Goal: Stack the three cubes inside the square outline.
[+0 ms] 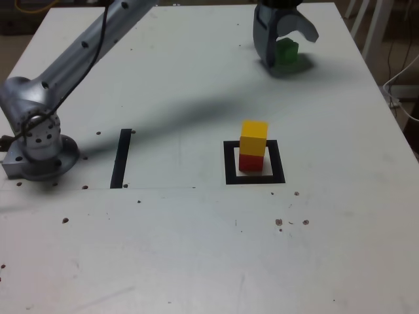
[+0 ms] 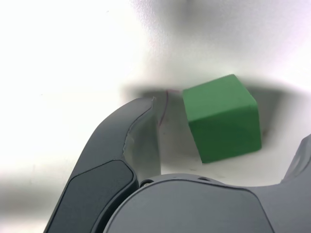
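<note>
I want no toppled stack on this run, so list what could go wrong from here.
1. The open gripper straddles the green cube, which sits skewed between the jaws and nearer one of them; closing may twist or push it instead of gripping squarely.
2. The yellow cube is slightly offset on the red cube; a tilted or hard placement of the third could knock the stack out of the square outline.

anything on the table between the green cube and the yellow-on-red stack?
Nothing. In the exterior view the table is bare between the green cube and the yellow cube sitting on the red cube; only shadow falls there.
</note>
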